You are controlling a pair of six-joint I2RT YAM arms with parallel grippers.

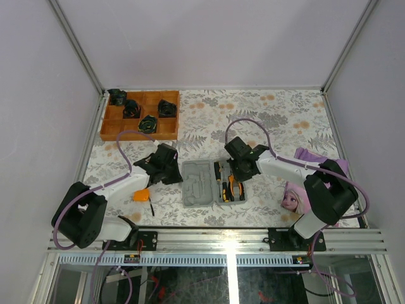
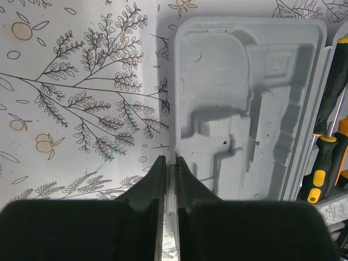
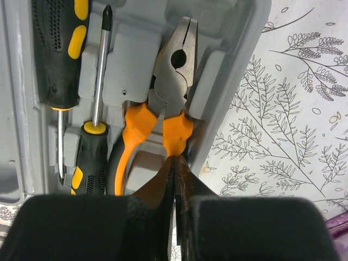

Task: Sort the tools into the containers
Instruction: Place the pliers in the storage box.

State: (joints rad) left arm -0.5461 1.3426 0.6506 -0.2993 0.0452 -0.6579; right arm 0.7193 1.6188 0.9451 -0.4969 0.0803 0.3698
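Item: grey case, open flat on the floral table between the two arms; its left half is bare moulded recesses, its right half holds tools

Risks: the right gripper has its jaws closed with nothing between them, tips touching the right handle of the pliers; a push from there could lever the pliers out of their recess or slide the case across the table, since it looks light; the left gripper, jaws closed on the case's rim, sits at the left edge of the bare half; an off-centre press there could tip or skate the case; the tape measure and key lie on the table beside the left arm, not yet in the case; the key is thin and flat, so likely to slip from a pinch or be nudged away

Appearance: pliers with a steel head and orange grips edged in black, seated in a fitted recess at the case's outer side, head pointing away from the gripper; beside them lie the larger screwdriver and the slimmer screwdriver, head to tail, black handles with yellow-orange inlays, the slimmer one cross-tipped
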